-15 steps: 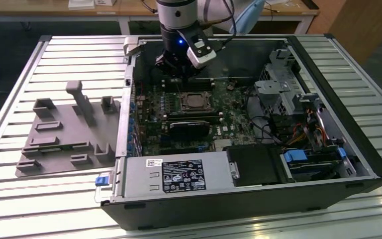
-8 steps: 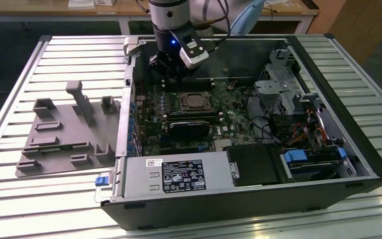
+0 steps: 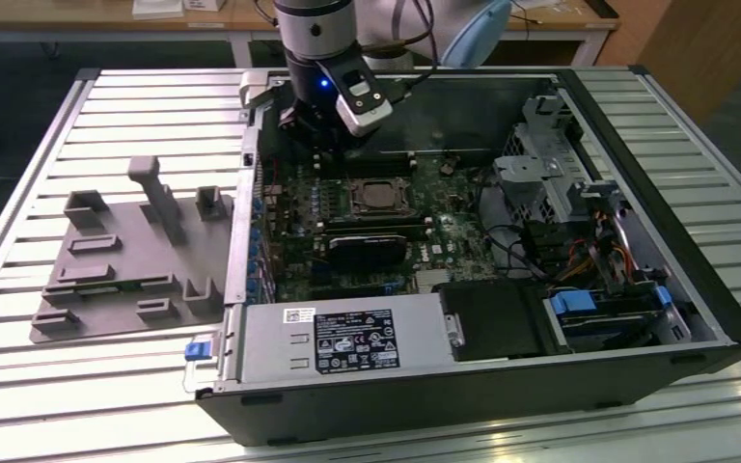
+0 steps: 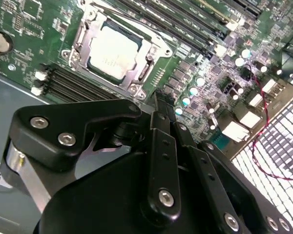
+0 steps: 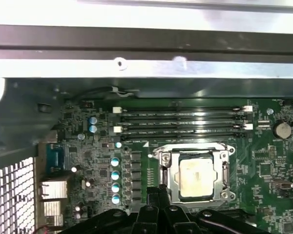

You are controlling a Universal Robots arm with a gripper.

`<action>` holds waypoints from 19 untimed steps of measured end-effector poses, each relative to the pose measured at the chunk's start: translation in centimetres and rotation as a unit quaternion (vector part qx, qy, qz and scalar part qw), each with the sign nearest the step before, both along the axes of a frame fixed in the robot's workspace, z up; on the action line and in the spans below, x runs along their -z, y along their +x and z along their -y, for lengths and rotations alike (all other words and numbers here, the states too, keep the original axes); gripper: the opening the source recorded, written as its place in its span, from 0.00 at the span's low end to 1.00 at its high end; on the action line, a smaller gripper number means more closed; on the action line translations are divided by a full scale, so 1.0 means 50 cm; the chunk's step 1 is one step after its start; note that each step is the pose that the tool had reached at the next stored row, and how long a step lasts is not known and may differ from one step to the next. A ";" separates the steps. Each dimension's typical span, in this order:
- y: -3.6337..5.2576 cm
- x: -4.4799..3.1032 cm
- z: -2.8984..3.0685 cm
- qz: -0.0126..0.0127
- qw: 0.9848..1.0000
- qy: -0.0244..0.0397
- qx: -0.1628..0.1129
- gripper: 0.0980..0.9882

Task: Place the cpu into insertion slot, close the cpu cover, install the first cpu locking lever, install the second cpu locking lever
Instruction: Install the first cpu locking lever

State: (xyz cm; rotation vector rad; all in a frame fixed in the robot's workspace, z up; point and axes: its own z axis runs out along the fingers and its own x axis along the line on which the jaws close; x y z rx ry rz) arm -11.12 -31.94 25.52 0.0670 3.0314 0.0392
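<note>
First wrist view: cpu [image 5: 198,175] seated under cover [image 5: 165,170], one cover corner hidden behind jaws, pressed together, holding nothing.

The cpu [image 5: 195,175] has a dull silver-grey metal top, and the cover [image 5: 165,170] framing it is shiny metal. The board [image 5: 268,165] is glossy green, the table [image 3: 126,106] ribbed pale metal, and the tray [image 3: 100,289] matt grey plastic.
</note>
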 end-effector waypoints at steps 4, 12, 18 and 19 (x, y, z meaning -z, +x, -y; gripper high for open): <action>-0.009 0.001 0.000 0.000 1.000 0.010 0.000 0.00; -0.023 0.002 0.000 0.000 0.999 0.047 0.000 0.00; -0.028 0.002 0.000 0.000 0.996 0.085 0.000 0.00; -0.029 0.002 0.000 0.000 0.996 0.090 0.000 0.00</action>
